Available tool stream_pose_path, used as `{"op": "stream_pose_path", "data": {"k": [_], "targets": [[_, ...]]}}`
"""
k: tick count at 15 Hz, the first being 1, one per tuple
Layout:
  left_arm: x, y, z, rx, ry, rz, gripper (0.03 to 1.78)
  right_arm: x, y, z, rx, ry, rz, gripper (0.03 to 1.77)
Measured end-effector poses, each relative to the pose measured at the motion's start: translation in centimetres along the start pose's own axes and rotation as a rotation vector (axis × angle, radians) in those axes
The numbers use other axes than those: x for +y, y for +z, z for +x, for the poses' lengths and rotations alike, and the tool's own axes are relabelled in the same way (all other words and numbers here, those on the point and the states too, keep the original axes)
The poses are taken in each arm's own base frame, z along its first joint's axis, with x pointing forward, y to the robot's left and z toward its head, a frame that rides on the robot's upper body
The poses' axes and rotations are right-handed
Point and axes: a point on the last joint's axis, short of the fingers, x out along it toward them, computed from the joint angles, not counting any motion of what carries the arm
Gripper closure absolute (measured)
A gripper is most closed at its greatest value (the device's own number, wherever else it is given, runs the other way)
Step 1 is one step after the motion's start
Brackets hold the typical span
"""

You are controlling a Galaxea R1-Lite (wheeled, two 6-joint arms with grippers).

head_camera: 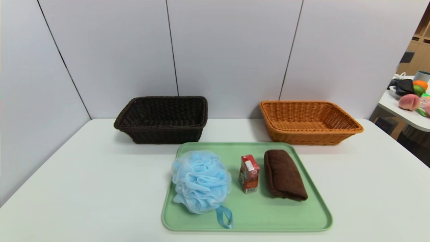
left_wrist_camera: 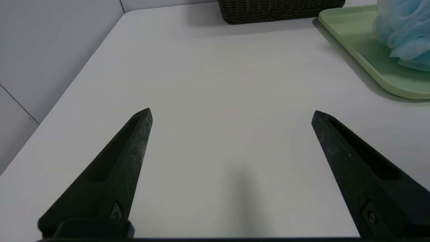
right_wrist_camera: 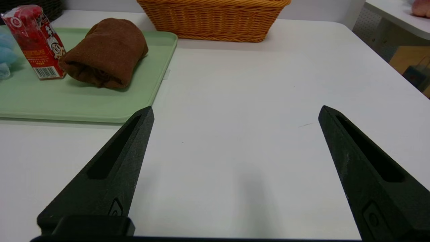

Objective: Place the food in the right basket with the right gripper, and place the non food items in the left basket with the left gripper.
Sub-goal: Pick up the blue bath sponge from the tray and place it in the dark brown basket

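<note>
On the green tray (head_camera: 268, 218) a light-blue bath puff (head_camera: 201, 181) lies at the left, a small red drink carton (head_camera: 249, 173) stands upright in the middle and a dark brown rolled towel (head_camera: 284, 174) lies at the right. Behind the tray stand the dark brown left basket (head_camera: 163, 119) and the orange-tan right basket (head_camera: 307, 121), both with nothing inside. Neither arm shows in the head view. My left gripper (left_wrist_camera: 231, 112) hovers open over bare table, left of the tray (left_wrist_camera: 362, 50) and puff (left_wrist_camera: 403, 30). My right gripper (right_wrist_camera: 236, 111) is open over bare table, right of the tray (right_wrist_camera: 84, 104), towel (right_wrist_camera: 105, 52) and carton (right_wrist_camera: 37, 40).
The white table (head_camera: 84, 188) ends at grey wall panels behind and to the left. A second table (head_camera: 408, 114) with fruit and other items stands at the far right, past the table's right edge.
</note>
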Motion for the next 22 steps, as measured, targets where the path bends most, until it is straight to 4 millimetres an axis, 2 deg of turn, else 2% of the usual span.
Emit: {"op": "stream_pose_path", "data": {"k": [10, 13, 16, 18, 20, 22], "targets": [[0.0, 0.0, 0.0, -0.004, 0.007, -0.030, 0.12, 0.0, 0.1, 0.1, -0.020, 0.009, -0.024, 0.11], [0.0, 0.4, -0.3, 0.029, -0.018, -0.004, 0.12, 0.0, 1.1, -0.5, -0.015, 0.008, -0.036, 0.11], [0.0, 3.2, -1.7, 0.080, -0.077, -0.055, 0.12, -0.1, 3.8, -2.1, 0.015, 0.016, -0.037, 0.11], [0.0, 5.5, -2.2, 0.158, -0.134, -0.093, 0.12, -0.2, 5.5, -2.4, 0.079, 0.029, -0.034, 0.10], [0.1, 8.3, -1.7, 0.232, -0.163, -0.109, 0.12, -0.3, 7.6, -1.8, 0.139, 0.032, -0.033, 0.11], [0.3, 10.9, -0.4, 0.298, -0.175, -0.108, 0.12, -0.4, 9.8, -0.4, 0.216, 0.039, -0.031, 0.11]]}}
